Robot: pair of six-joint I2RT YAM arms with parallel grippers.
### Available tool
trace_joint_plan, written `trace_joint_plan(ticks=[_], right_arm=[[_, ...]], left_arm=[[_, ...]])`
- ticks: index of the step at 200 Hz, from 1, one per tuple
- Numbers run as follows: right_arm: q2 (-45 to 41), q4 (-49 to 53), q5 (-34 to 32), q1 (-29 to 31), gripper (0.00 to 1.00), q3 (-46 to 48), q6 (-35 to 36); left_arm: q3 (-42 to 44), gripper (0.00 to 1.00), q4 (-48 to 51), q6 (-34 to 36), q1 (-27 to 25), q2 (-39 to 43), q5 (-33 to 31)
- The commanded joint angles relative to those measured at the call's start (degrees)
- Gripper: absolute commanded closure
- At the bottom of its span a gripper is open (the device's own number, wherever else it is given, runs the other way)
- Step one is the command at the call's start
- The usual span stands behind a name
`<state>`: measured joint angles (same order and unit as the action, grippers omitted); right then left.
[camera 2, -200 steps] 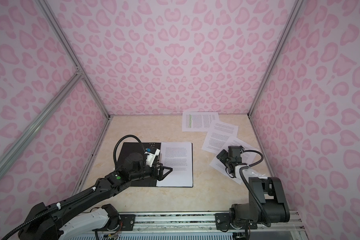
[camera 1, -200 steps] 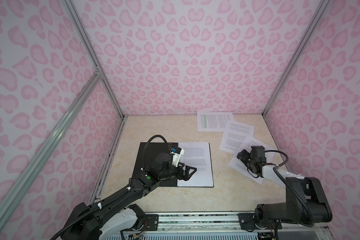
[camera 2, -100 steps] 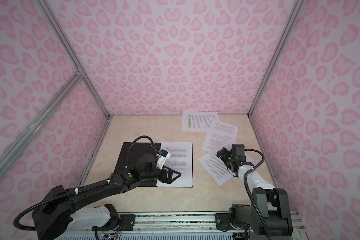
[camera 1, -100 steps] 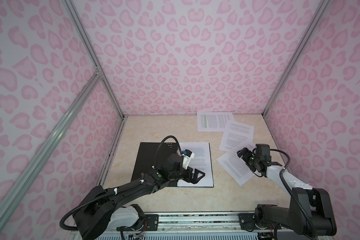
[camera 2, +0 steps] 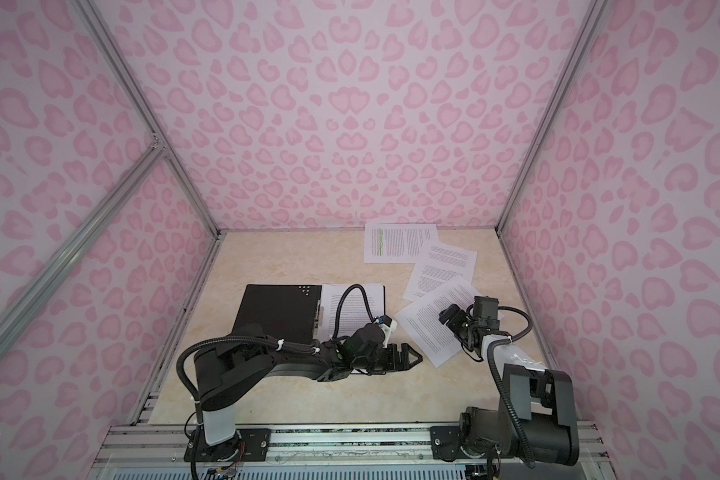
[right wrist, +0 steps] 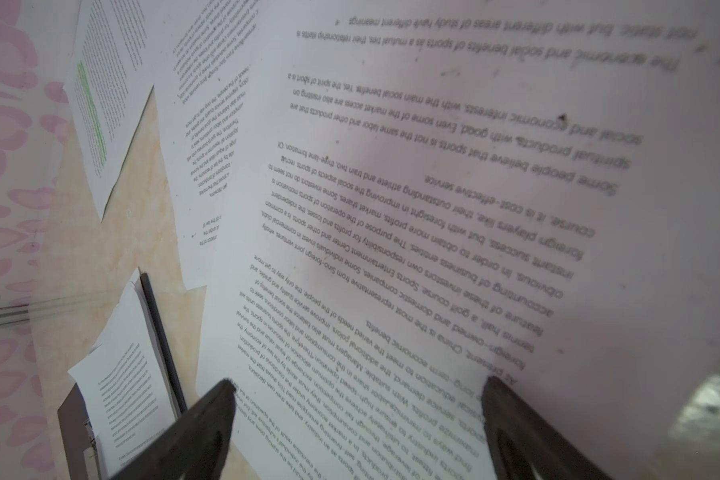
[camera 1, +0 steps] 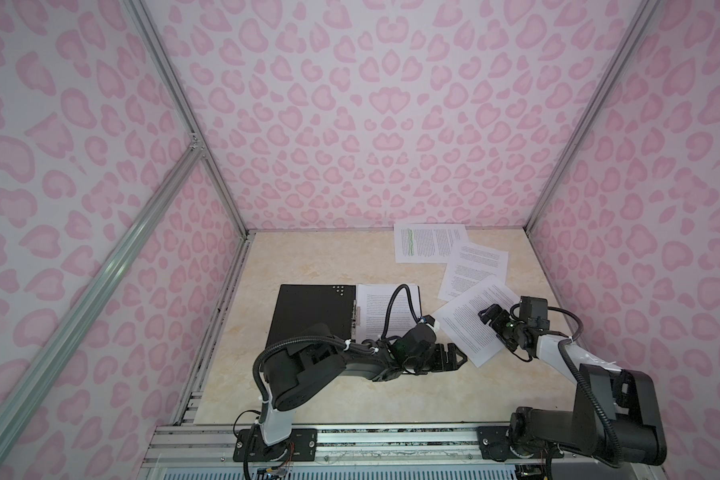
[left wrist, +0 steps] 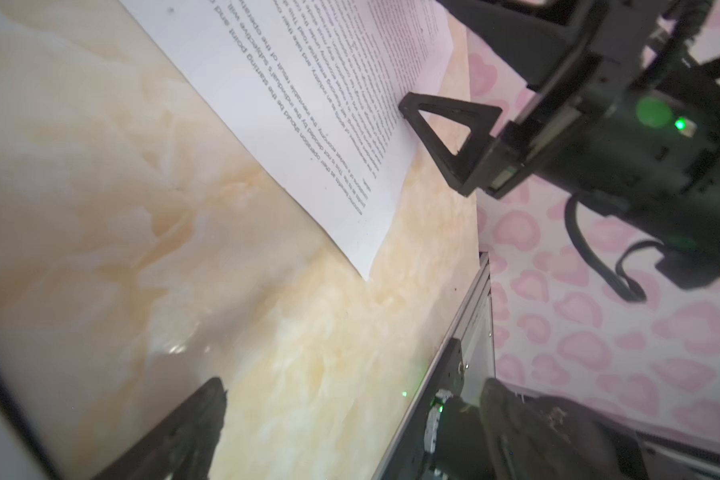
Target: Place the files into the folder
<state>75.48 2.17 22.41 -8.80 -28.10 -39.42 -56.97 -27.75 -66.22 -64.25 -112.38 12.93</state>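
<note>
The folder (camera 1: pixel 312 316) lies open, black side up, with files (camera 1: pixel 385 307) stacked on its right half. Three more files lie loose: a green-marked sheet (camera 1: pixel 429 243) at the back, a second sheet (camera 1: pixel 476 268), and a third, angled sheet (camera 1: pixel 462 332) nearest the folder. My right gripper (camera 1: pixel 489 320) stands open over this third sheet (right wrist: pixel 433 208), with one fingertip (left wrist: pixel 408 109) down on it. My left gripper (camera 1: pixel 454 357) is open and low over bare table by that sheet's near corner (left wrist: pixel 366 266), holding nothing. In the right wrist view both fingers (right wrist: pixel 208 419) straddle printed text.
Pink patterned walls (camera 1: pixel 391 124) close the table on three sides. An aluminium rail (camera 1: pixel 350 440) carrying both arm bases runs along the front edge. The left arm's cable loop (camera 1: pixel 400 303) rises over the folder's papers. Bare beige table (camera 1: pixel 329 257) lies behind the folder.
The right gripper has slid the third sheet leftward, toward the folder. The left gripper has swung right, off the folder, to the sheet's near corner.
</note>
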Motion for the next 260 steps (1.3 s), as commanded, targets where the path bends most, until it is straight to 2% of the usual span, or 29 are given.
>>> trace_joint_plan(ticks=[1,52,81,130,143,153,161,184,192,225,260], right_arm=[[-0.2,5.0,2.3,0.0,0.07,1.4,-0.5],[2.3,1.8,4.7,0.0,0.07,3.3,-1.6],[4.6,0.1,7.5,0.2,0.08,3.7,-2.2],[3.0,-0.3,8.2,-0.1,0.09,4.7,-2.9],[2.7,-0.3,8.4,-0.2,0.09,4.9,-2.9],[2.6,-0.4,8.7,-0.4,0.08,5.0,-2.9],[2.6,-0.4,8.9,-0.6,0.09,5.0,-2.9],[2.0,-0.2,9.0,-1.2,0.08,5.0,-2.3],[1.4,0.1,8.8,-1.6,0.08,5.1,-2.0],[-3.5,0.8,7.7,-3.2,0.06,5.9,-1.0],[-6.0,0.3,7.9,-3.2,0.06,6.3,-0.2]], left_arm=[[-3.3,0.04,-6.2,-8.9,-0.1,-4.5,-4.0],[-7.0,0.05,-6.3,-20.7,-0.1,-12.0,-9.4],[-7.5,0.04,-7.3,-24.7,-0.6,-14.5,-12.4],[-9.6,0.04,-14.8,-23.9,-0.4,-18.4,-17.5],[-10.2,0.06,-17.1,-23.5,-0.1,-19.7,-18.2],[-10.7,0.12,-17.9,-22.8,0.2,-20.1,-18.4],[-10.8,0.2,-17.9,-22.0,0.4,-19.9,-18.8],[-10.4,0.61,-18.0,-18.0,1.0,-18.2,-19.1],[-9.9,0.7,-17.4,-16.4,1.1,-16.8,-19.3],[-8.3,0.85,-16.4,-6.3,1.4,-10.0,-18.1],[-9.5,0.96,-15.7,-1.6,2.3,-6.9,-12.6]])
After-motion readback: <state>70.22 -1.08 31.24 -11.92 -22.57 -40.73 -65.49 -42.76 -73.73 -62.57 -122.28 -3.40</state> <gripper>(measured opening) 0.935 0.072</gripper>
